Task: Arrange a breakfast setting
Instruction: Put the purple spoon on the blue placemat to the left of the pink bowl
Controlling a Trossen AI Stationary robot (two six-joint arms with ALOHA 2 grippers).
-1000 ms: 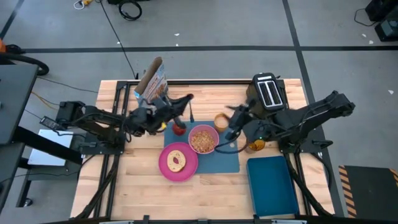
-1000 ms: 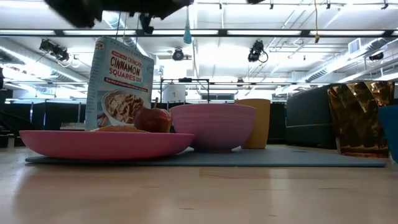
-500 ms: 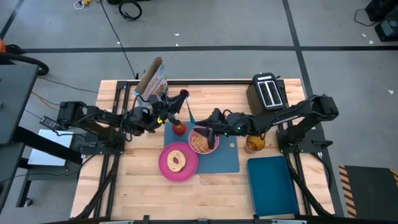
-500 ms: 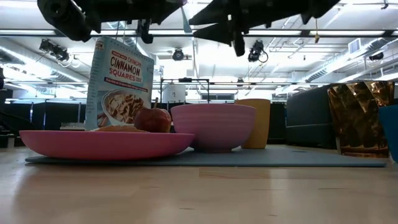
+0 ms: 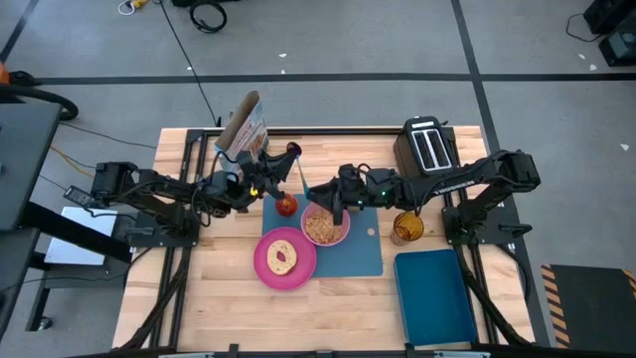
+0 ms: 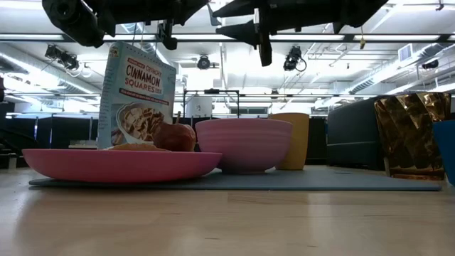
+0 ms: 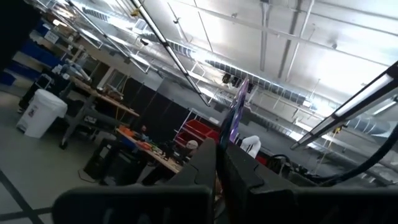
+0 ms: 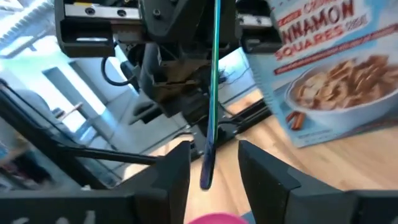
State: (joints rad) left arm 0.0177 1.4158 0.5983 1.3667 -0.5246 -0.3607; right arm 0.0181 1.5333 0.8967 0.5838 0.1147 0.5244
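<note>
My left gripper [image 5: 278, 171] is shut on the blue-purple spoon [image 5: 301, 179], held in the air above the mat's far left corner. My right gripper [image 5: 329, 199] is open above the pink bowl [image 5: 324, 226]. Its fingers stand on either side of the spoon's free end [image 8: 206, 177] without touching it. The bowl, the red apple [image 5: 287, 206] and the pink plate [image 5: 285, 261] with the bagel [image 5: 282, 258] rest on the blue mat [image 5: 364, 255]. The amber cup [image 6: 293, 140] stands behind the bowl in the low view and is hidden under my right arm in the high view. My left gripper pinches the spoon between its two fingers near one end [image 7: 220, 163]. The rest of the spoon sticks out past the fingertips [image 7: 237, 106], toward my right gripper. The spoon is lifted clear of the table and of everything on it.
A cereal box [image 5: 243, 129] stands at the far left of the table, and a black toaster [image 5: 427, 147] at the far right. A dark blue tray [image 5: 434, 296] lies near the right front. A crumpled golden thing [image 5: 405, 229] sits beside the mat's right edge.
My right gripper has moved toward the table's left, from beside the cup to over the bowl, up to the spoon's free end. My left gripper has turned a little with the spoon and stayed shut on it.
</note>
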